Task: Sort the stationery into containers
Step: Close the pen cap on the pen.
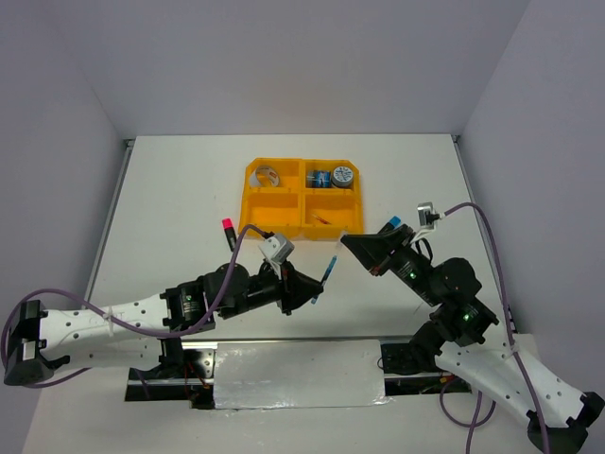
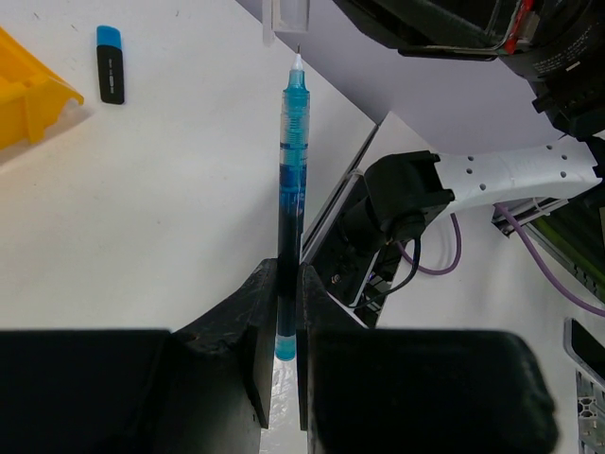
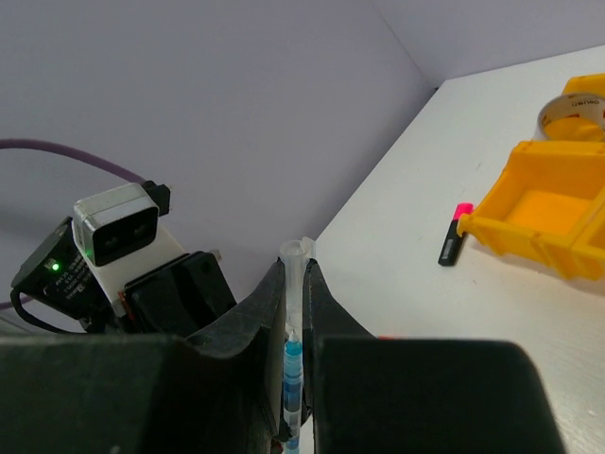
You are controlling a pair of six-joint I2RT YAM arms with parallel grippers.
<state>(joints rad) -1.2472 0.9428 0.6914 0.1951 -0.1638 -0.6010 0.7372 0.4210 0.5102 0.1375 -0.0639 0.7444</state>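
My left gripper (image 1: 310, 287) is shut on the rear end of a thin blue pen (image 2: 291, 180), held above the table with its tip pointing at the right gripper. My right gripper (image 1: 348, 240) is shut on a clear pen cap (image 3: 296, 274). The pen's tip (image 3: 293, 374) sits just at the cap's mouth, outside the right fingers. The orange four-compartment tray (image 1: 302, 197) stands behind them. It holds a silvery ring (image 1: 267, 176) at back left and blue-grey tape rolls (image 1: 331, 177) at back right. A pink-capped marker (image 1: 228, 233) and a blue-capped marker (image 1: 392, 224) lie on the table.
White walls close the table at the back and sides. The two arms meet near the table's middle, in front of the tray. The blue-capped marker (image 2: 111, 63) lies near the tray's corner (image 2: 28, 90). The pink-capped marker (image 3: 455, 232) lies beside the tray's other side (image 3: 558, 203).
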